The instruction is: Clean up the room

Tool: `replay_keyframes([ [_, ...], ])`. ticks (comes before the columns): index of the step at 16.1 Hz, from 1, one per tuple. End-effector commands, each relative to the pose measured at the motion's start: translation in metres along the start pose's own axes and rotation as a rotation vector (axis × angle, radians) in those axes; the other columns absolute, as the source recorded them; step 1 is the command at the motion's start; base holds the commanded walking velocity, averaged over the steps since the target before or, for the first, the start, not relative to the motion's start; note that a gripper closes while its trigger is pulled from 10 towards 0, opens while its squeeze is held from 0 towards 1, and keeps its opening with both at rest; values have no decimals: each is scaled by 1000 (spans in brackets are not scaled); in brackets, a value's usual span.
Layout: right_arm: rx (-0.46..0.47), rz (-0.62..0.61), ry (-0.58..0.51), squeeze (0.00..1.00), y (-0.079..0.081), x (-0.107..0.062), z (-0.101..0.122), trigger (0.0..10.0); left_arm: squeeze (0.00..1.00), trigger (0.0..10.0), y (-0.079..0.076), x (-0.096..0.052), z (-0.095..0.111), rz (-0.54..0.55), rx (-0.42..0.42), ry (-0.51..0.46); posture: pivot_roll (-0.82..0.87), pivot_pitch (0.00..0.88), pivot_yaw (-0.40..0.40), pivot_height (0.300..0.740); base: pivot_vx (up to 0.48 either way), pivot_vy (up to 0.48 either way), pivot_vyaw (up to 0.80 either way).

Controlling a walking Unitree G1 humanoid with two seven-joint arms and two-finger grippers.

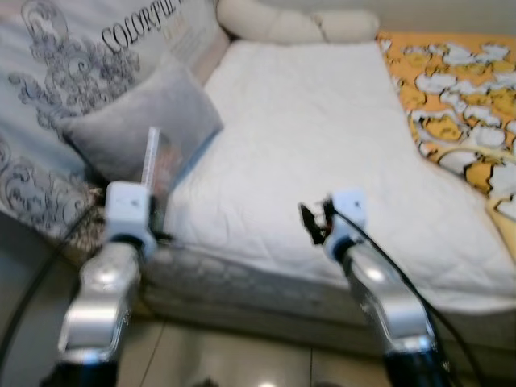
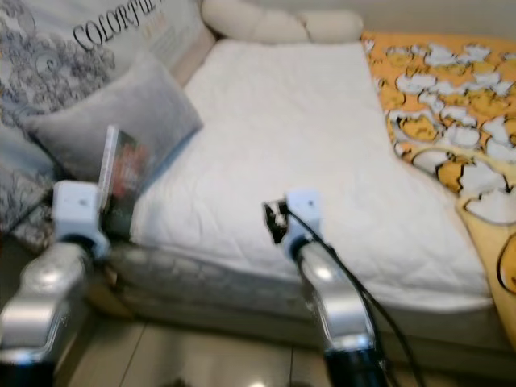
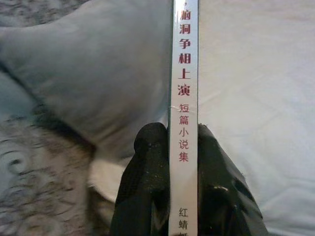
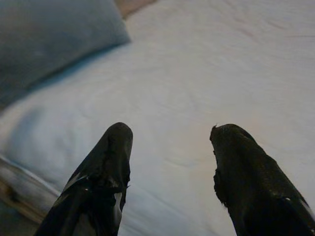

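Observation:
My left gripper (image 3: 183, 133) is shut on a thin book (image 3: 184, 73), pinching its white spine with red characters between both black fingers (image 3: 150, 162). The book (image 1: 153, 165) stands upright at the bed's near left corner, just in front of a grey pillow (image 1: 145, 117). My right gripper (image 4: 170, 132) is open with nothing between its fingers, and it hovers over the near edge of the white mattress (image 1: 322, 137). In the head views the right gripper (image 1: 314, 219) sits near the middle of the bed's front edge.
A yellow blanket with white figures (image 1: 468, 97) covers the bed's right side. A cream bolster (image 1: 290, 24) lies at the far end. A patterned cushion with lettering (image 1: 64, 56) lines the left side. Shiny tiled floor (image 1: 226, 355) lies below the bed's front.

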State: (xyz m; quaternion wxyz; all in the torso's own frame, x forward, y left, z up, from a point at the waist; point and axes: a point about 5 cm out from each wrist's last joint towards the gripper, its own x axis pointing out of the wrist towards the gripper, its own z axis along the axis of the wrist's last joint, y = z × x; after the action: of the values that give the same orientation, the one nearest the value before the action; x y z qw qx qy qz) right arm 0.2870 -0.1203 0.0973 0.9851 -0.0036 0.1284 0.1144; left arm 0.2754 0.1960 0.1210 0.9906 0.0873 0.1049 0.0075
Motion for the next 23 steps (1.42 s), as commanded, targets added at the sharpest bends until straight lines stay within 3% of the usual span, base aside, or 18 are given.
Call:
replay_keyframes([
  [1,10,21,-20,0,5,1,6,10000,0,10000,10,0,10,33,8,-45,-26,0,47,740,319,0,0],
  [16,-8,35,-17,0,7,-2,3,10000,0,10000,11,-3,7,27,12,-37,-29,0,42,740,317,0,0],
  [21,-8,41,-7,0,8,-3,2,10000,0,10000,12,-4,6,24,17,-35,-30,0,43,740,318,0,-780],
  [23,-16,41,-13,0,8,-3,2,10000,0,10000,12,-4,5,22,20,-35,-29,0,42,740,319,0,0],
])
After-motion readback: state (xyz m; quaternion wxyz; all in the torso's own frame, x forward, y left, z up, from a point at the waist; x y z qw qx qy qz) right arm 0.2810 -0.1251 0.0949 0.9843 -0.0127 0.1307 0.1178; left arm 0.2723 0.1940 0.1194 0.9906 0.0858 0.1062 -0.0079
